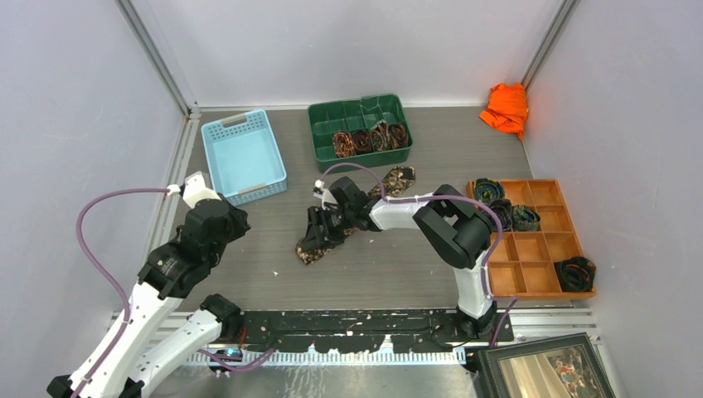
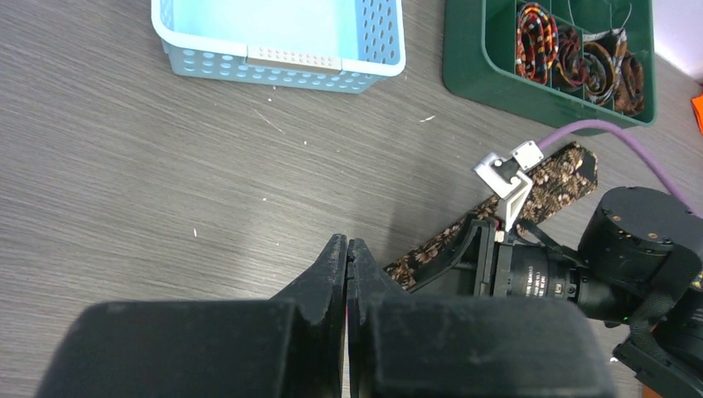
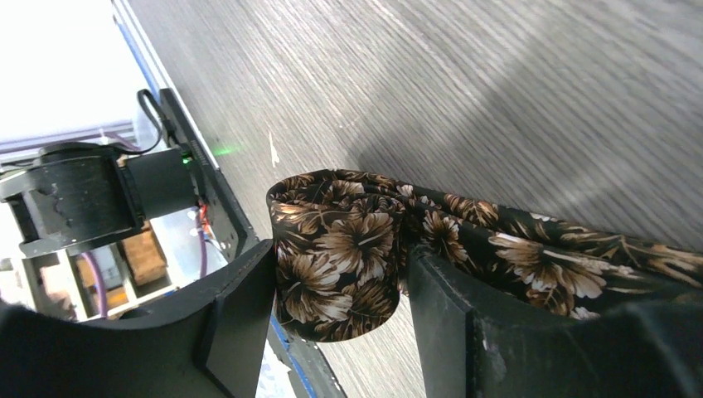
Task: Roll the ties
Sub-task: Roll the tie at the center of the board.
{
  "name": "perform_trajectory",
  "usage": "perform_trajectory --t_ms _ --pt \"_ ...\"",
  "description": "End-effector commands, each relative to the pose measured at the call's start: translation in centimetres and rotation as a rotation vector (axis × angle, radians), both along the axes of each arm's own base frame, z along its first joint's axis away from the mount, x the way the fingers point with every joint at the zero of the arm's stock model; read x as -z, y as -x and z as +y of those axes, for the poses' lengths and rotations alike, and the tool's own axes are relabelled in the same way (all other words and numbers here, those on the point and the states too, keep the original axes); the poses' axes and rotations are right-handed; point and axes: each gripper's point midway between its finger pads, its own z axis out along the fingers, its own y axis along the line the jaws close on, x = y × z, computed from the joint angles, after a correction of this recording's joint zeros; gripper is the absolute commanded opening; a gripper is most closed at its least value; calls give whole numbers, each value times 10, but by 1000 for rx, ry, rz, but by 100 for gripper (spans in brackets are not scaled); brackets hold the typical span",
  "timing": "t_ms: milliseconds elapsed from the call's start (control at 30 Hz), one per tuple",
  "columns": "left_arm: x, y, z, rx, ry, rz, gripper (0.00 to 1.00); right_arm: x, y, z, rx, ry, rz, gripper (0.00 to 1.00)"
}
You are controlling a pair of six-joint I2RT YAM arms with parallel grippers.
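Observation:
A brown floral tie [image 1: 390, 184] lies diagonally on the grey table [image 1: 373, 265]. Its near end is rolled into a small coil [image 3: 336, 257]. My right gripper [image 1: 322, 232] is at that end, and in the right wrist view it [image 3: 340, 253] is open around the coil, one finger on each side. The rest of the tie [image 3: 539, 257] trails off to the right. My left gripper [image 1: 236, 222] is shut and empty, to the left of the tie; the left wrist view shows its [image 2: 346, 245] tips pressed together above bare table, with the tie [image 2: 555, 178] beyond.
A light blue basket [image 1: 244, 157] stands back left. A green tray [image 1: 332, 112] behind the tie holds several rolled ties [image 1: 370, 138]. An orange wooden divided tray [image 1: 539, 249] at the right holds dark coils [image 1: 501, 207]. An orange cloth [image 1: 506, 108] lies back right. A picture frame [image 1: 543, 369] lies front right.

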Motion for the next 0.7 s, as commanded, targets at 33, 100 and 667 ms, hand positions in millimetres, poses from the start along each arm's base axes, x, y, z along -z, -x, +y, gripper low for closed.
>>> perform_trajectory --t_ms 33,100,667 --pt "-5 -9 -10 14 39 -35 0 -20 -16 -17 33 82 -130 64" --pt "-3 -9 -10 15 40 -33 0 -20 -17 -22 27 109 -145 66" --pt "12 -19 -20 38 25 -1 0 -42 -32 -30 81 75 -184 73"
